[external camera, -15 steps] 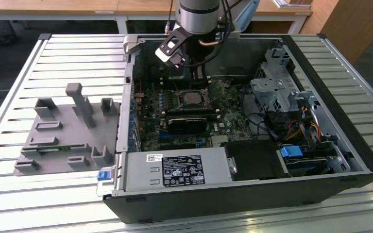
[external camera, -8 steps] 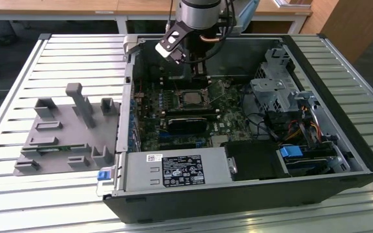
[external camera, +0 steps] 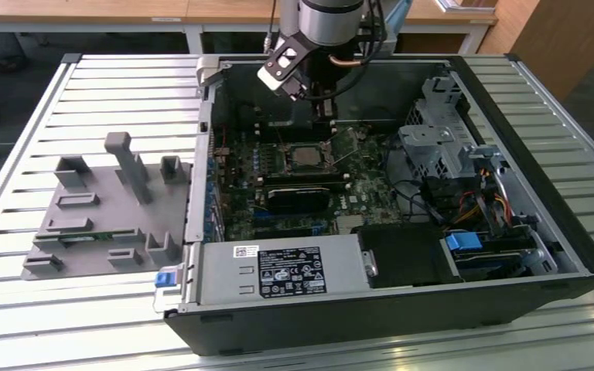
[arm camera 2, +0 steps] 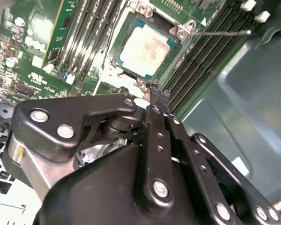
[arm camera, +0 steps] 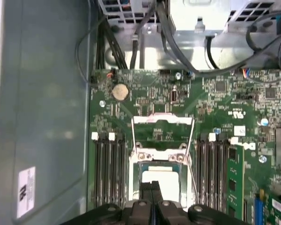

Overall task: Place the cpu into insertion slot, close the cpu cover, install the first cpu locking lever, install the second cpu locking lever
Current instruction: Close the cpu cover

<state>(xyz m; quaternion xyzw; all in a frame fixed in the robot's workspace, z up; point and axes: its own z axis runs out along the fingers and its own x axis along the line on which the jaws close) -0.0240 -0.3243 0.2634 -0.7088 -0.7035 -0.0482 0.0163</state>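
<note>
The cpu (external camera: 305,157) is seen at 7 o'clock of the clenched, empty gripper (external camera: 325,133) in the exterior view. It is laid flat, square, metal top upward.

On my feed: cpu (arm camera 2: 147,49) top dull silvery metal, cpu cover (arm camera: 163,118) bright bare metal, gripper (arm camera 2: 155,96) matt black with shiny screw heads, circuit board (arm camera: 215,103) glossy green, case wall (arm camera: 47,93) smooth grey metal, table (external camera: 121,77) ribbed pale metal.
</note>
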